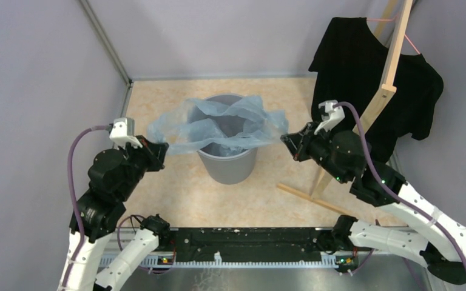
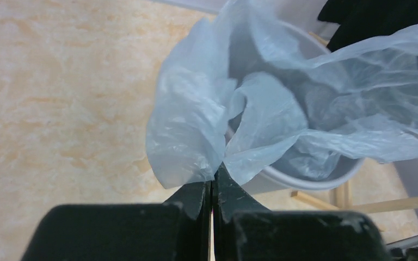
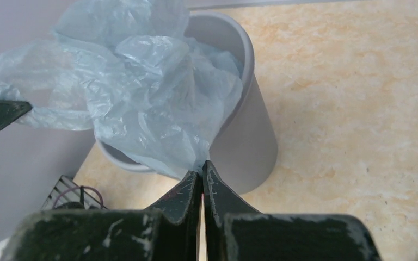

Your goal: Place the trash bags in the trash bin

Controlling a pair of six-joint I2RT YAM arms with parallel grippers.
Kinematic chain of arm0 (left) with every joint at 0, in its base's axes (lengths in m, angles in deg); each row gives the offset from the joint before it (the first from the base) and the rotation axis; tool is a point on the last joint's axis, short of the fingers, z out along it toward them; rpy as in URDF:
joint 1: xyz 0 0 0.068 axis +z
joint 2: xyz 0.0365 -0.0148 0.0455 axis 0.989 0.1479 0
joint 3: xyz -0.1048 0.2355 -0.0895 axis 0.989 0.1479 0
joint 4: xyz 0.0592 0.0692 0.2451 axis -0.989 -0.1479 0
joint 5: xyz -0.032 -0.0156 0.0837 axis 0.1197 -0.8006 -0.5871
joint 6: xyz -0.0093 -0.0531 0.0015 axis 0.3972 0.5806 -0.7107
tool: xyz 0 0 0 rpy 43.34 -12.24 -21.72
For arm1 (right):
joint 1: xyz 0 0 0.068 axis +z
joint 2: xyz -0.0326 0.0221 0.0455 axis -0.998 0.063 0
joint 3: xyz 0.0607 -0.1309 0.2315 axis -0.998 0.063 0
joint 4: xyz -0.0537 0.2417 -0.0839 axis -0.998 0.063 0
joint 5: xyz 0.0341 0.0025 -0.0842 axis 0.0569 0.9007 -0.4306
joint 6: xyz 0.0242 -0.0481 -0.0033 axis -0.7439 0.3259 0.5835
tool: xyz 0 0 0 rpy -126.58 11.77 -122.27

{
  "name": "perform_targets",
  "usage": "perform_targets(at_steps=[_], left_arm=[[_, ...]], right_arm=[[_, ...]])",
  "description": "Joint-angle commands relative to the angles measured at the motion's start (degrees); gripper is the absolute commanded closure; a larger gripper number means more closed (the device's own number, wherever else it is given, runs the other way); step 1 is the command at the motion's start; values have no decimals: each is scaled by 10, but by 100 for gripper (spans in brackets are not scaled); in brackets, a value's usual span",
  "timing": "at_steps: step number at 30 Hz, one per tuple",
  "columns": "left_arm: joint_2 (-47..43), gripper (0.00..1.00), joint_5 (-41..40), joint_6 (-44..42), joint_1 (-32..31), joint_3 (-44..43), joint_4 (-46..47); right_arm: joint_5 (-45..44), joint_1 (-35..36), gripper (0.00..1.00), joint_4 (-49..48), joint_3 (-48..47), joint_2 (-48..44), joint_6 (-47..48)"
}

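Observation:
A pale blue-grey trash bag (image 1: 218, 128) hangs stretched over the mouth of the grey round trash bin (image 1: 229, 165), its middle sagging inside. My left gripper (image 1: 161, 147) is shut on the bag's left edge, just left of the bin. My right gripper (image 1: 286, 140) is shut on the bag's right edge, just right of the bin. In the left wrist view the closed gripper (image 2: 214, 173) pinches the film (image 2: 190, 125) beside the bin rim (image 2: 305, 184). In the right wrist view the closed gripper (image 3: 201, 167) pinches the film (image 3: 141, 92) just outside the bin rim.
A black T-shirt (image 1: 364, 66) hangs on a wooden rack (image 1: 388, 79) at the back right; the rack's foot (image 1: 315, 200) lies on the floor right of the bin. Grey walls (image 1: 36, 91) close in the left and back.

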Motion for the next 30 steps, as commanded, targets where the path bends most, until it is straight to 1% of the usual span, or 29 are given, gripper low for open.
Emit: perform_targets(at_steps=[1, 5, 10, 14, 17, 20, 22, 23, 25, 27, 29, 30], left_arm=[[-10, 100, -21, -22, 2, 38, -44], [-16, 100, -37, -21, 1, 57, -58], [-22, 100, -94, -28, 1, 66, -63], [-26, 100, -137, -25, 1, 77, -60], [-30, 100, -117, -28, 2, 105, -26], [-17, 97, -78, -24, 1, 137, 18], [-3, 93, -71, -20, 1, 154, 39], [7, 89, -71, -19, 1, 158, 46], [25, 82, -72, -21, 2, 161, 62], [39, 78, -76, -26, 1, 158, 76], [47, 75, -76, -29, 1, 147, 76], [48, 73, -76, -28, 1, 139, 72]], right_arm=[[28, -3, 100, -3, 70, 7, -2], [-4, -3, 100, 32, 88, 32, -4], [-57, -2, 100, 59, 101, 37, 11], [-111, -3, 100, 85, 94, 50, 14], [-127, -3, 100, 68, 97, 63, 19], [-130, -3, 100, 22, 109, 88, 30], [-157, -2, 100, 10, 104, 117, 29], [-174, -3, 98, 3, 99, 131, 30], [-196, -2, 91, -10, 90, 160, 40], [-203, -3, 85, -6, 71, 177, 55], [-185, -3, 76, 20, 46, 181, 69], [-157, -2, 73, 32, 33, 175, 84]])
